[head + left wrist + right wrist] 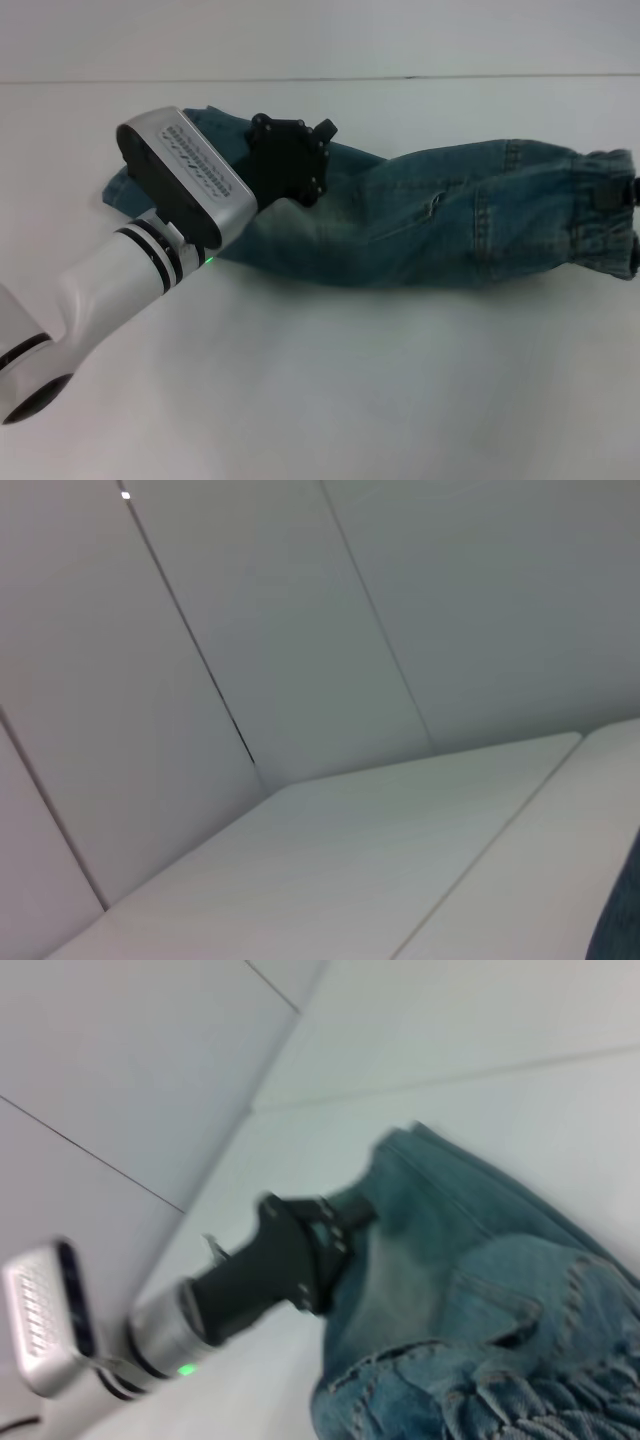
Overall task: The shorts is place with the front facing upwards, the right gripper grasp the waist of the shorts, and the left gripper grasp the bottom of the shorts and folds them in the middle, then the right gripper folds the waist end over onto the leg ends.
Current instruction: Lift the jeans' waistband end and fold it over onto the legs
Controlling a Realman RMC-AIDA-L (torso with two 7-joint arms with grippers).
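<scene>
I see the blue-green washed denim shorts (420, 225) stretched sideways across the white counter (330, 400), folded lengthwise, gathered elastic waistband (605, 210) at my right, the hemmed leg ends (135, 185) at my left. My left gripper (322, 135), a black claw on a silver-white arm, sits over the leg side, pressed into the denim; whether its fingers are pinching cloth I cannot tell. My right gripper (622, 193), black, is at the waistband by the frame edge; I cannot tell its fingers' state either.
</scene>
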